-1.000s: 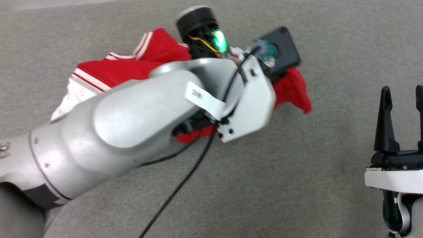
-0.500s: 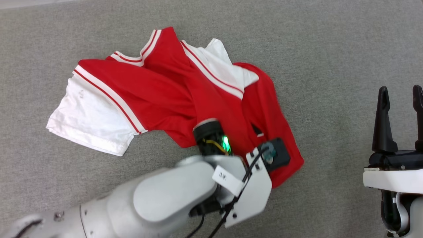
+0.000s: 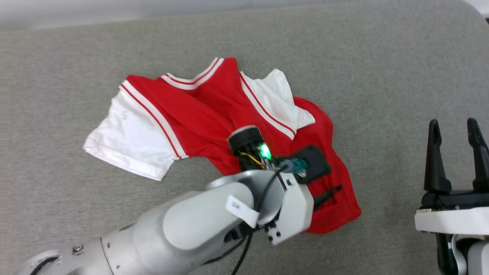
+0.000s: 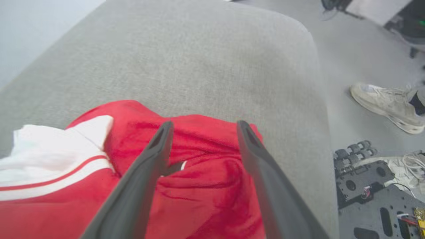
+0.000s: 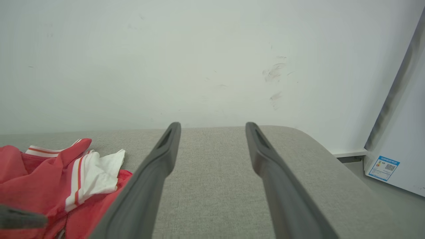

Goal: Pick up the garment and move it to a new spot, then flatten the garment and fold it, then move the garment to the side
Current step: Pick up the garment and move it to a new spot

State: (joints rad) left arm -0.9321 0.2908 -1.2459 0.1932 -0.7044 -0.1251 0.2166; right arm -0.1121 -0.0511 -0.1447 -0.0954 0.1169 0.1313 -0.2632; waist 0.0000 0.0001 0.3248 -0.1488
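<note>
1. The left fingers (image 4: 139,186) stand wide apart and are clamped on nothing. A red jersey shirt with white short sleeves and red-white striped trim (image 4: 206,189) lies rumpled in the gap between them and under both.
2. Whether they touch the cloth cannot be told. Their tips reach toward the shirt's far red edge, and the bare grey fabric-covered surface (image 4: 199,59) runs on beyond them.
3. Left of the left-hand finger lie a white sleeve and a striped band. Well to the right of the other finger, a person's pale sneaker (image 4: 385,101) rests on the floor past the surface's rounded edge.
4. In the head view one dark left finger (image 3: 326,194) pokes out from under the silver forearm (image 3: 198,225), over red cloth. Most of the shirt (image 3: 198,114) spreads up and to the left of it.
5. The right fingers (image 3: 433,160) are apart and empty over bare surface, well to the right of the shirt.
6. In the right wrist view those fingers (image 5: 149,182) frame only grey surface. The shirt (image 5: 33,179) is heaped off to their left, with a white wall (image 5: 212,49) beyond their tips.
</note>
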